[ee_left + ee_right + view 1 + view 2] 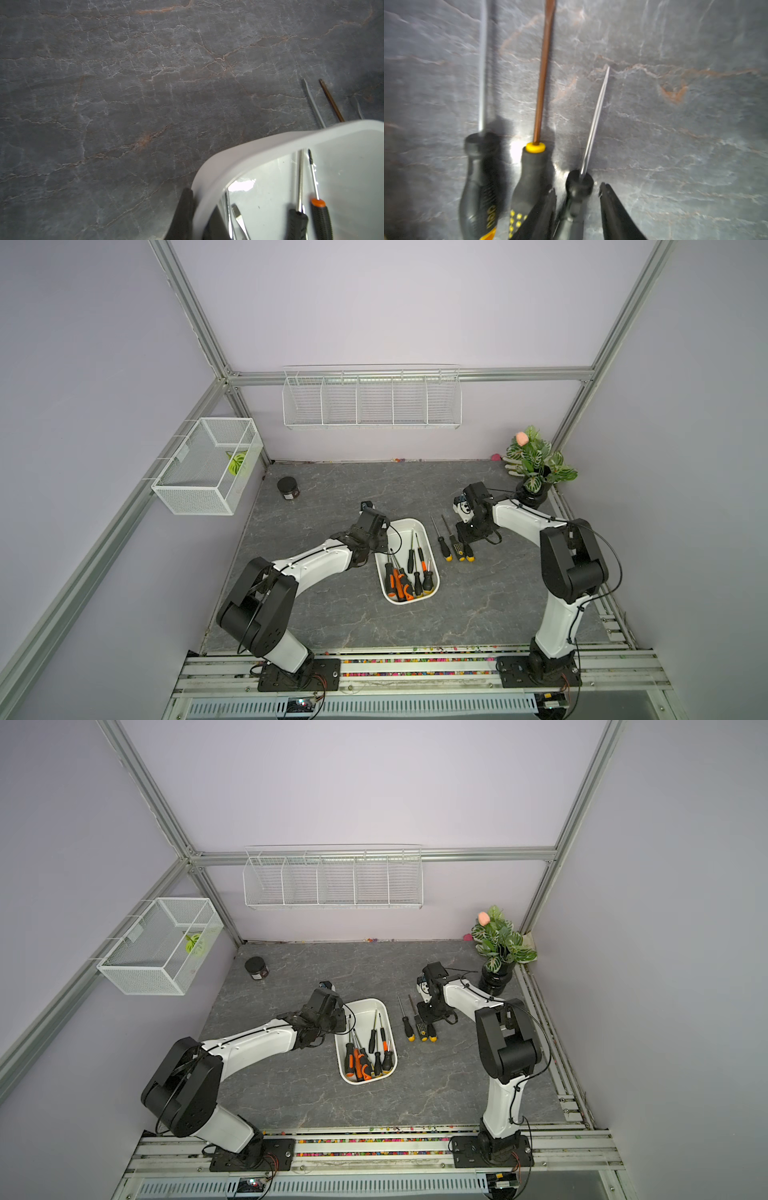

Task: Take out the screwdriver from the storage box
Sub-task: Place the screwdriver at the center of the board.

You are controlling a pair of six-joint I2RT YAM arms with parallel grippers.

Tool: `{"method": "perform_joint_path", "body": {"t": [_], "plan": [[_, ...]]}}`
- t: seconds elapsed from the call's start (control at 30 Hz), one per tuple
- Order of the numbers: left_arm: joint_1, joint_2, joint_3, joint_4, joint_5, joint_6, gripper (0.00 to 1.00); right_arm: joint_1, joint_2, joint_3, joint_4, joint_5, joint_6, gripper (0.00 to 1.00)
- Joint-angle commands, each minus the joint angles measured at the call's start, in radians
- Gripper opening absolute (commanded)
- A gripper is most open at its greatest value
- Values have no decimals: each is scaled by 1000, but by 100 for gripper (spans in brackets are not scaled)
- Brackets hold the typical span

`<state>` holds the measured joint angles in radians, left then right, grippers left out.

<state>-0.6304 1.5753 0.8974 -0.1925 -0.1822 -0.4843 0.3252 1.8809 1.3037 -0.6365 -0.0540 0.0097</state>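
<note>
While left gripper [201,199] pinches storage box [259,145], right gripper [578,188] parted astride screwdriver [589,145], tip rearward.

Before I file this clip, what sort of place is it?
Most likely a robot test cell staged as a small workbench: an aluminium frame with plain lilac walls, a left arm and right arm bolted to a front rail, and a storage box of screwdrivers on a stone-patterned tabletop.

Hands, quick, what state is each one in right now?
Left hand: closed on the storage box rim.
Right hand: open, straddling the small black-handled screwdriver, not gripping it.
</note>
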Motion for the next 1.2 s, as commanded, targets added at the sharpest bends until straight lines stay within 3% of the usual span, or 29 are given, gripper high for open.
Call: {"method": "perform_joint_path", "body": {"t": [0.0,0.33,0.53,0.9,1.17], "plan": [[3,17,9,26,-19,19,0,43,-92,-12,-23,-1,9,42],[3,11,8,19,-25,19,0,289,-305,-134,-39,97,133,41],[3,15,9,21,-24,19,0,377,-391,-185,36,-1,227,42],[3,23,18,22,-20,16,0,499,-217,-79,49,-36,250,42],[3,23,15,25,-19,16,0,496,-80,10,38,-45,234,42]]}}
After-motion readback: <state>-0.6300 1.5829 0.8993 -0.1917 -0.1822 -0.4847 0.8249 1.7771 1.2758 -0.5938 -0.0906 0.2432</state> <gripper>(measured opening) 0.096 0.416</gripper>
